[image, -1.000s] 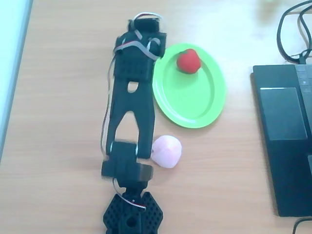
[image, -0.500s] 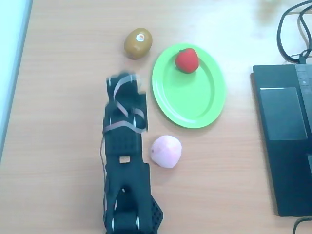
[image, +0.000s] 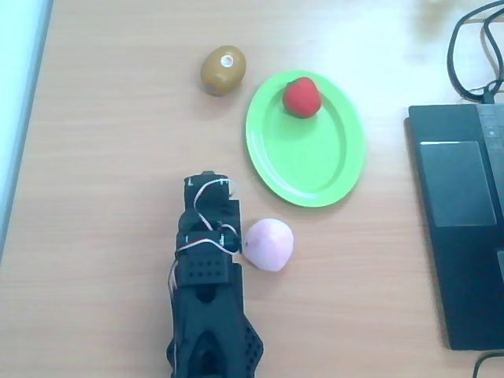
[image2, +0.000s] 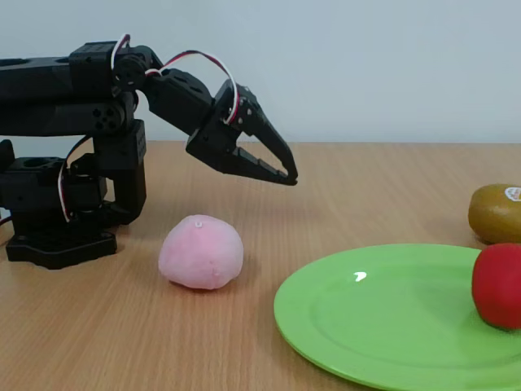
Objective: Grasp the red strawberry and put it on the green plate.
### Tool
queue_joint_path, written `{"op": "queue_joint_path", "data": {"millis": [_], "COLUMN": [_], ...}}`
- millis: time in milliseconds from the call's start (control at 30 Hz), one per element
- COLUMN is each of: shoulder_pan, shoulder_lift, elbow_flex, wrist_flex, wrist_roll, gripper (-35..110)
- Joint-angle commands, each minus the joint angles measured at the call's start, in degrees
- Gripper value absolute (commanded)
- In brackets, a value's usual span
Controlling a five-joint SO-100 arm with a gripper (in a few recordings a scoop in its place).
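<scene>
Strawberry point(image: 301, 97) sits on the plate point(image: 315, 169).
Tool point(image2: 281, 169) hangs above the surface, pinched nearly together, holding nothing.

A light wooden table point(image: 110, 157) stands before a plain pale wall point(image2: 366, 65), evenly lit.

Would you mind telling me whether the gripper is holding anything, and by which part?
Nothing is held: the gripper is shut and empty above the table; the strawberry lies on the plate.

Strawberry point(image2: 498, 285) on plate point(image2: 383, 314); claw point(image2: 285, 173) empty, above table.
</scene>
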Motion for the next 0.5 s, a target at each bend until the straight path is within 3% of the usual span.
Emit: {"op": "queue_joint_path", "data": {"millis": [0, 400, 467], "shoulder_pan": [0.62, 1.93, 1.93], "shoulder_lift": [2.81, 4.13, 4.13], "elbow_flex": [3.34, 6.5, 5.27], "wrist_flex": [0.18, 1.41, 5.36], "wrist_roll": [1.23, 2.55, 3.08], "gripper": [-5, -8, -8]}}
